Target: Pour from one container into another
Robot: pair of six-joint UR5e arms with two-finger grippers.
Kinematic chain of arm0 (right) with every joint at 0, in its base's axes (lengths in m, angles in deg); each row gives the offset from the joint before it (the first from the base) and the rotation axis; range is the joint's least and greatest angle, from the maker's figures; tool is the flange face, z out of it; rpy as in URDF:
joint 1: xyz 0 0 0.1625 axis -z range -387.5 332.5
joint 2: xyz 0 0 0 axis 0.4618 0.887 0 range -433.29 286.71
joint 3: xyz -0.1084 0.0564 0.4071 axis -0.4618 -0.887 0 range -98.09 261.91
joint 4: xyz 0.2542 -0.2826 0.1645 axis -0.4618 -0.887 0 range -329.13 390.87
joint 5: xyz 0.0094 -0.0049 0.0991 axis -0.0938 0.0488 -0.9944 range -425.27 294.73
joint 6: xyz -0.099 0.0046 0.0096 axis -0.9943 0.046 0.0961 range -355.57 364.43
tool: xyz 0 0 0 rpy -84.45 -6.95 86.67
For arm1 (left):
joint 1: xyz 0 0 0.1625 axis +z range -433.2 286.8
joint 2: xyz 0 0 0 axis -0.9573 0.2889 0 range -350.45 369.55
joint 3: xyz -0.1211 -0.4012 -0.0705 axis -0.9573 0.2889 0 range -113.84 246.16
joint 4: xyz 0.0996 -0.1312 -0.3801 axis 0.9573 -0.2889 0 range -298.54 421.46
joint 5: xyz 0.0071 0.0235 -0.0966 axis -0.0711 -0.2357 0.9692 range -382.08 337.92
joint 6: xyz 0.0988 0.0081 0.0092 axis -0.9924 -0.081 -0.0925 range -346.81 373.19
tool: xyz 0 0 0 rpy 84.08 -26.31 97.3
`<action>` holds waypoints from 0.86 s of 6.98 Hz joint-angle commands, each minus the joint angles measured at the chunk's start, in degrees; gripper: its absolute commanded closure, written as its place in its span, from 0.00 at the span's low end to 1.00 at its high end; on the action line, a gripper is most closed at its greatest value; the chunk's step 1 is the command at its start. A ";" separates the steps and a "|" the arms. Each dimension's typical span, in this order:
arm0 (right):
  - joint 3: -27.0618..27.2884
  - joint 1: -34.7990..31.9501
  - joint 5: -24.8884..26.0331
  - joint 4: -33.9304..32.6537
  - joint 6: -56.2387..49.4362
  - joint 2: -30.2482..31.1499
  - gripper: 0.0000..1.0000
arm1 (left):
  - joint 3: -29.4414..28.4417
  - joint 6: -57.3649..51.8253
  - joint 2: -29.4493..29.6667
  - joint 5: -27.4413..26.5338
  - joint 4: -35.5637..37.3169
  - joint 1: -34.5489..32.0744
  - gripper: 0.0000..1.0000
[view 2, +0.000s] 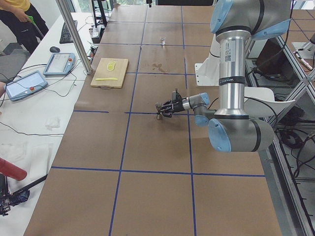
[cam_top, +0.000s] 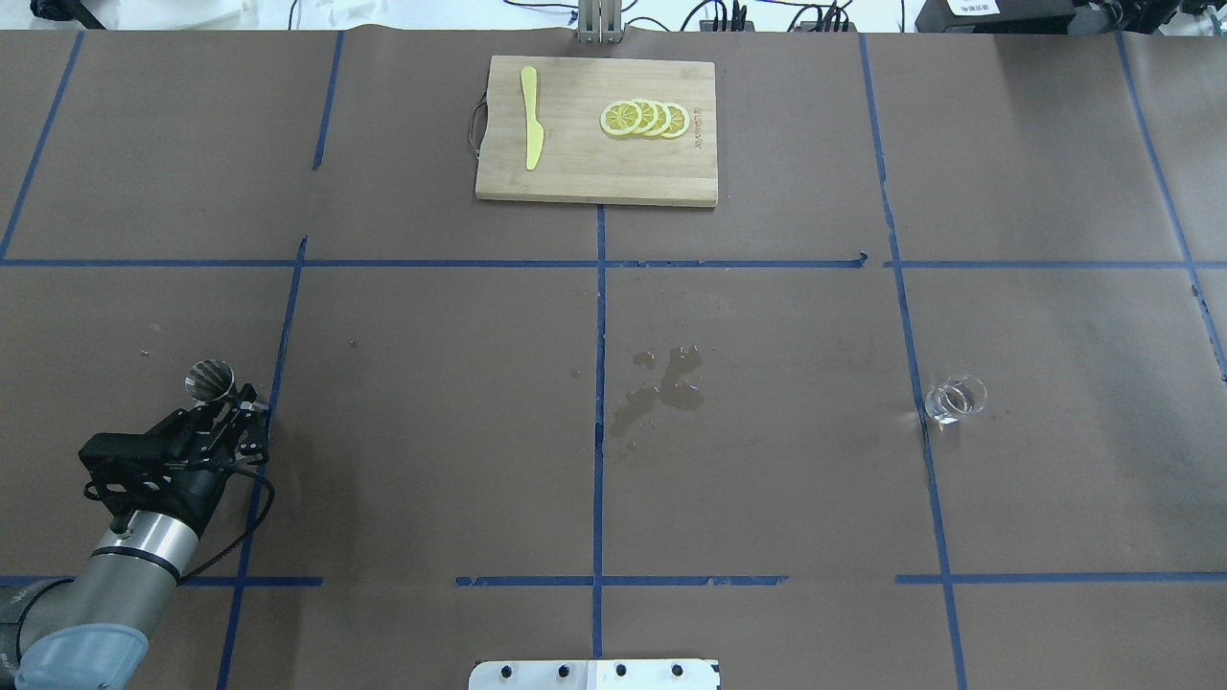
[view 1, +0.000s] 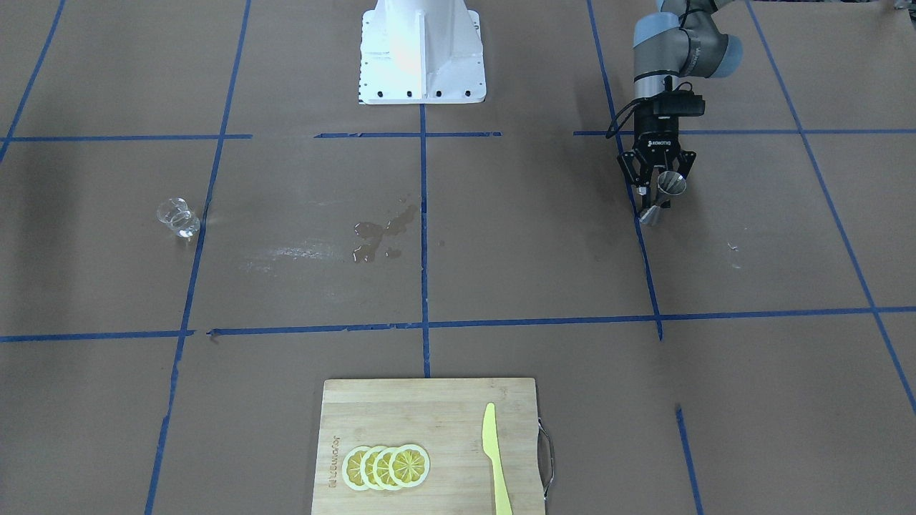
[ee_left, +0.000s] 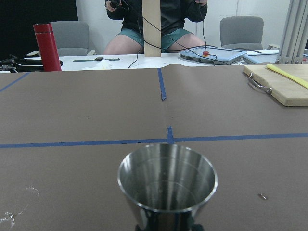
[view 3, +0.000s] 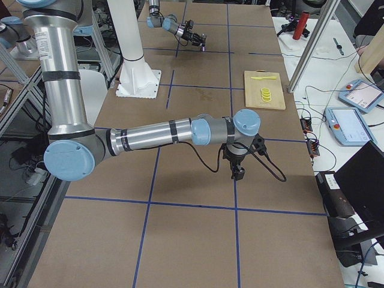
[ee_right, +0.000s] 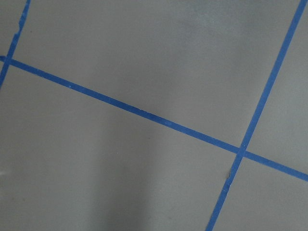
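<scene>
My left gripper (view 1: 663,187) is closing on the waist of the shiny steel jigger (view 1: 670,183), which stands upright on the paper on my left side. The jigger (ee_left: 167,183) fills the bottom of the left wrist view, its open cup looking empty. From overhead, the jigger (cam_top: 209,380) shows just beyond the left gripper (cam_top: 230,404). The small clear glass cup (view 1: 179,218) sits alone on the far right side of the table (cam_top: 954,398), well away from both arms. My right gripper (view 3: 239,173) shows only in the exterior right view, hanging well above the paper; I cannot tell whether it is open or shut.
A wet spill (cam_top: 661,381) marks the middle of the table. A wooden cutting board (cam_top: 575,172) at the far edge carries a yellow knife (cam_top: 530,129) and lemon slices (cam_top: 644,118). The white robot base (view 1: 421,50) stands at the near edge.
</scene>
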 commanded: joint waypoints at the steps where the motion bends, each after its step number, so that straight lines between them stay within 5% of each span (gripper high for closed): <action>1: 0.01 0.00 0.06 0.00 -0.07 -0.04 0.00 | 0.16 -0.10 -0.16 0.00 0.00 -0.26 1.00; 6: 0.19 -0.09 0.24 3.92 0.02 0.13 0.00 | 6.48 -2.97 -0.78 0.53 -3.25 -1.04 1.00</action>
